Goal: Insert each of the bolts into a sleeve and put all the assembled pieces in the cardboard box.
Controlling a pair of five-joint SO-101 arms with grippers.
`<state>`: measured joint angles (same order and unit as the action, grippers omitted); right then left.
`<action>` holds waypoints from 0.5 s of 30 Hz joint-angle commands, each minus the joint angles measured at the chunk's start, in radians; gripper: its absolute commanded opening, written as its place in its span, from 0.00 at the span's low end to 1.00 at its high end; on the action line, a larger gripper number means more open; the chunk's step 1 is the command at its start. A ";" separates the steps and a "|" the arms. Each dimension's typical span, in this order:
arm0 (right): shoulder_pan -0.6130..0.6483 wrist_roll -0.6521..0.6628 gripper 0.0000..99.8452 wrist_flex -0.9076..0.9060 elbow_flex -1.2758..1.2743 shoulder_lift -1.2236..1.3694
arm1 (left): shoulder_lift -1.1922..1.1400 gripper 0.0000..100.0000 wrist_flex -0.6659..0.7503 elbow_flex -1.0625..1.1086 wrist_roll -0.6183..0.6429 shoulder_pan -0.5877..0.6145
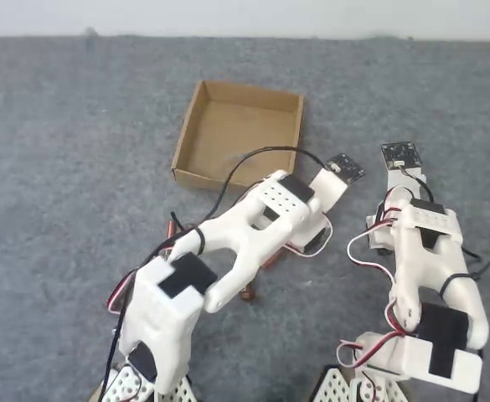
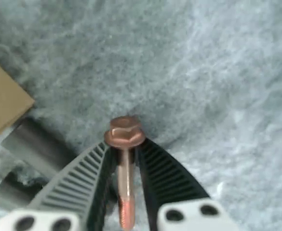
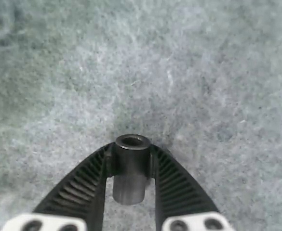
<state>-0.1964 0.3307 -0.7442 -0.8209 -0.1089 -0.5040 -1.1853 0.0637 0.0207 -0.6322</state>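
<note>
One cardboard box (image 1: 188,142) sits open on the grey carpet (image 1: 60,126), ahead of the two arms. Left gripper (image 2: 125,150): clenched on one copper bolt (image 2: 125,132), by the shank. Right gripper (image 3: 131,155): clenched on one dark sleeve (image 3: 130,173), bore end visible.

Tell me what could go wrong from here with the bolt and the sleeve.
1. The left hand grips the bolt by its shank with the head outward. The threaded end sits back inside the hand, so it may not reach into the sleeve without regrasping.
2. The right hand pinches the sleeve only near one end, so a push from the bolt could tilt it or make it slip.
</note>
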 commanded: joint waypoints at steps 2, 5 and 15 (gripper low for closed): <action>0.004 -0.006 0.01 0.018 0.052 -0.008 | -0.080 0.02 -0.109 -0.143 0.008 0.002; 0.004 -0.006 0.01 0.018 0.052 -0.008 | -0.137 0.01 -0.167 -0.208 0.008 0.002; 0.004 -0.006 0.01 0.018 0.052 -0.008 | 0.072 0.01 -0.077 -0.035 0.008 0.003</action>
<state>-0.1964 0.3307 -0.7442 -0.8209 -0.1089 -0.5639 -1.3096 -0.0499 0.0238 -0.6337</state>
